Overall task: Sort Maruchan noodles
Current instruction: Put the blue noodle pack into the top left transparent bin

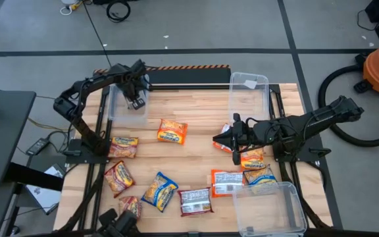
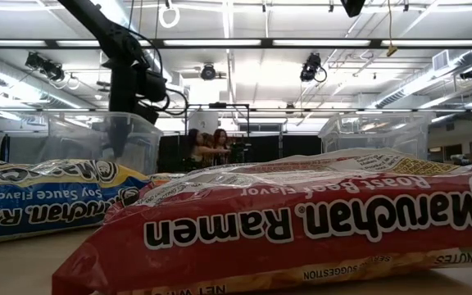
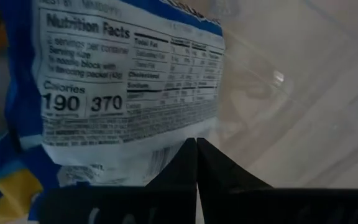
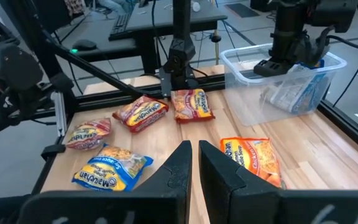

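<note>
My left gripper (image 1: 135,100) is over the clear far-left bin (image 1: 118,112), shut and empty beside a blue-and-yellow noodle packet (image 4: 294,92) that shows its white nutrition back (image 3: 123,81). My right gripper (image 1: 224,138) hovers mid-table, pointing toward the table's left, with its fingers (image 4: 194,155) a narrow gap apart and nothing between them. An orange packet (image 1: 220,146) lies flat partly beneath it. Several other packets lie flat on the table: an orange one (image 1: 172,131), red ones (image 1: 124,146) (image 1: 118,178) and a blue one (image 1: 159,191). My left gripper holds nothing between its two shut fingers at the white end of the packet's back (image 3: 166,158). It comes from above, pointing down into the bin. The packet rests tilted inside the bin (image 4: 291,96).
A second clear bin (image 1: 249,99) stands at the far right and a third (image 1: 268,207) at the near right. More packets lie near the right arm (image 1: 252,158) (image 1: 260,174) (image 1: 227,183) and at the near edge (image 1: 195,201) (image 1: 129,205). A red packet (image 2: 301,229) fills the low view.
</note>
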{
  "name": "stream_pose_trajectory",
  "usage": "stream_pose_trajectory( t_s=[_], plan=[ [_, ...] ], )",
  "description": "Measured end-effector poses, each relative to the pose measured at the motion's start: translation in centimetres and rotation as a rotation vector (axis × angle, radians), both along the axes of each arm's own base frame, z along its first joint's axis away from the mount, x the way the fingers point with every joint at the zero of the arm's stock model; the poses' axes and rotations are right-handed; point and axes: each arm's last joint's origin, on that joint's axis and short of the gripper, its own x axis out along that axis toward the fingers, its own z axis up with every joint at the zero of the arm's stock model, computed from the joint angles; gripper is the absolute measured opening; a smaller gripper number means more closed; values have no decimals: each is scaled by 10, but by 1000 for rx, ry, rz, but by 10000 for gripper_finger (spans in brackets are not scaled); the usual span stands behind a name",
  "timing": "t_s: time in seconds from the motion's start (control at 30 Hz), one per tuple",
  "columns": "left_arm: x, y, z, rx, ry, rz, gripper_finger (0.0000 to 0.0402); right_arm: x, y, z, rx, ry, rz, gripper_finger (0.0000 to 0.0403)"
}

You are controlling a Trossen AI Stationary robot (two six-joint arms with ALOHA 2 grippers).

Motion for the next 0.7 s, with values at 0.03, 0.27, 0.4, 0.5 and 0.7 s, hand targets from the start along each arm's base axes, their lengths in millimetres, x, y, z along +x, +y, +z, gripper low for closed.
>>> stream_pose_trajectory(
  t_s=[0.03,0.27,0.4,0.5,0.7],
  plan=[
    [0,-1,0,-12,-3,10,1,0,0,0,2,0,-1,36],
    [-2,-8,-1,-131,-43,4,2,0,0,0,3,0,-2,36],
    [2,-3,-3,-99,-58,-81,2,0,0,0,7,-1,-2,36],
    [2,-2,-9,-127,-42,-123,2,0,0,0,27,-3,-8,36],
    [5,5,-17,-99,-7,-142,2,0,1,0,32,-3,-5,36]
  ],
)
